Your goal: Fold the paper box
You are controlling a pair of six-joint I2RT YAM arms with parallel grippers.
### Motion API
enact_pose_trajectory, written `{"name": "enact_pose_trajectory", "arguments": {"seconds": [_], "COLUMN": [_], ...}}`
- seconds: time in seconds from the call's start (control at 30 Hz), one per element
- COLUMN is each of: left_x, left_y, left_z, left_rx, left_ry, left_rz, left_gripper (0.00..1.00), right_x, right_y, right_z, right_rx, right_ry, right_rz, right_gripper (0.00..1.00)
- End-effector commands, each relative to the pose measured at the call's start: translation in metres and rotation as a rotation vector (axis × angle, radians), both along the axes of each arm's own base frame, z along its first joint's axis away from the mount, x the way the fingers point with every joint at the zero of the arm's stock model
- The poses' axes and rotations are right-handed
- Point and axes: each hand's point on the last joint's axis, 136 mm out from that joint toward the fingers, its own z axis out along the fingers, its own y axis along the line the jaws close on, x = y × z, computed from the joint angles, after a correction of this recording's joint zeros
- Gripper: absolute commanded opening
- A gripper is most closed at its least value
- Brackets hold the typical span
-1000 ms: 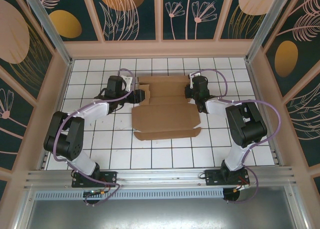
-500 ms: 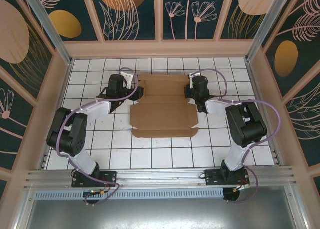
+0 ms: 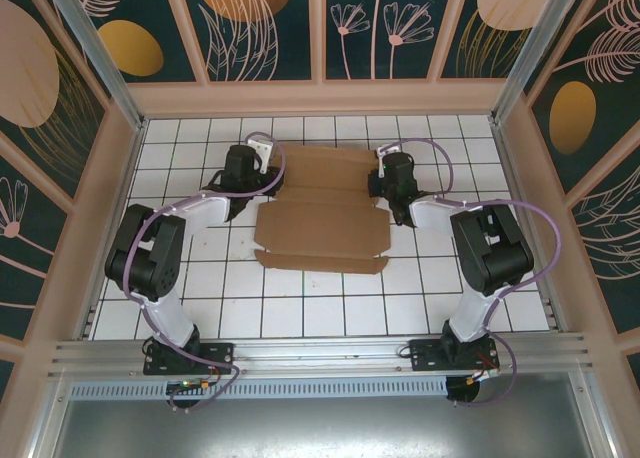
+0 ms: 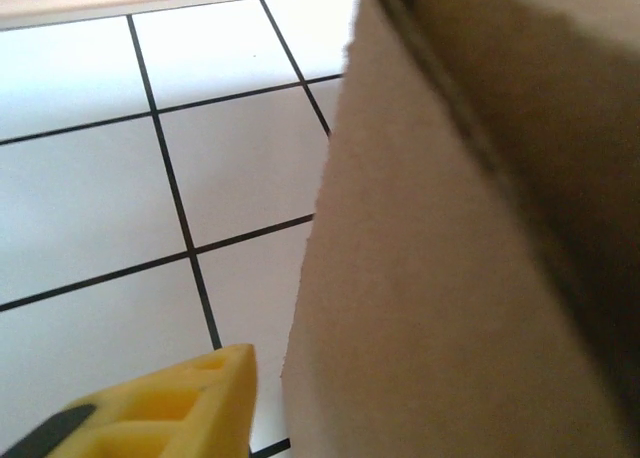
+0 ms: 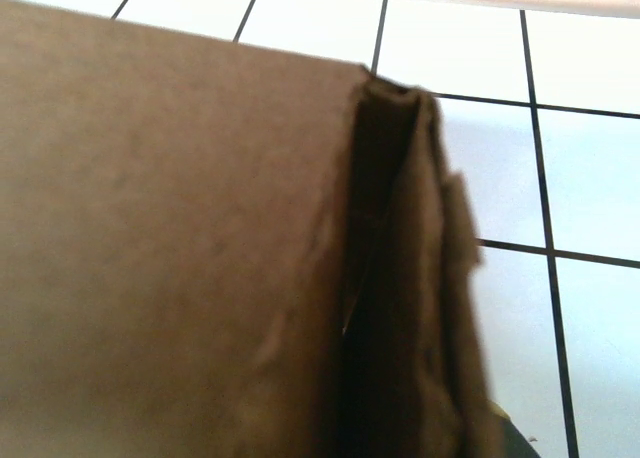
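**Operator:** Where is the paper box (image 3: pixel 320 218), and what have the arms got?

**Spotter:** It lies in the middle of the tiled table (image 3: pixel 200 278), towards the far side, mostly flat. Its near flap (image 3: pixel 320 262) points at your bases. Your left gripper (image 3: pixel 265 183) is at the far left corner and your right gripper (image 3: pixel 383 190) is at the far right corner. The right one is clenched. From its wrist you see a doubled side wall (image 5: pixel 400 278) running down towards it, but the cardboard hides the fingers, so I can't tell whether the wall is between them. On the left, one yellow finger (image 4: pixel 160 408) sits just beside a raised brown panel (image 4: pixel 450 278). I can't tell whether that jaw is released or gripping.

**Operator:** How will it handle?

**Spotter:** I'd judge it light, and stiff across each panel but willing to bend only along its creases. Flaps like that tend to spring back when you let go. The tiles look smooth, so expect the sheet to slide if you push from one side only.

**Operator:** So where do I hold it?

**Spotter:** Pinch a flap at its free edge, close to the crease, and brace the opposite side with your other arm. Avoid the mid-panel, where a hard squeeze could dent the board.
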Motion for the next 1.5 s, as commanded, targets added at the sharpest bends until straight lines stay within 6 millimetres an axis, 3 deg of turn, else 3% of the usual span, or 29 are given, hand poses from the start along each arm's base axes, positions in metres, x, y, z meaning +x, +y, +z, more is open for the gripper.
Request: {"name": "enact_pose_trajectory", "arguments": {"seconds": [0.0, 0.2, 0.43, 0.87, 1.1, 1.3, 1.33, 1.47], "left_x": [0.014, 0.013, 0.009, 0.010, -0.001, -0.013, -0.017, -0.031], "left_y": [0.025, 0.043, 0.063, 0.058, 0.026, 0.018, 0.016, 0.006], "left_z": [0.003, -0.001, -0.006, -0.005, 0.000, 0.000, 0.015, 0.039], "left_rx": [0.084, 0.159, 0.198, 0.229, 0.034, -0.042, -0.078, -0.182], "left_ry": [-0.051, -0.053, -0.054, -0.051, -0.067, -0.064, -0.095, -0.145], "left_rz": [0.147, 0.284, 0.387, 0.430, 0.287, 0.246, 0.233, 0.159], "left_gripper": [0.30, 0.18, 0.16, 0.08, 0.38, 0.50, 0.52, 0.59], "right_x": [-0.006, -0.014, -0.018, -0.012, -0.010, -0.007, -0.006, -0.006], "right_y": [0.002, 0.005, 0.011, 0.003, 0.001, -0.012, -0.013, -0.015], "right_z": [0.013, 0.019, 0.033, 0.042, 0.036, 0.030, 0.030, 0.029], "right_rx": [0.005, 0.007, 0.008, -0.021, -0.019, -0.062, -0.073, -0.090], "right_ry": [-0.026, -0.054, -0.089, -0.098, -0.094, -0.098, -0.101, -0.109], "right_rz": [-0.021, -0.076, -0.115, -0.223, -0.164, -0.140, -0.137, -0.138], "right_gripper": [0.00, 0.00, 0.00, 0.00, 0.00, 0.00, 0.00, 0.00]}}
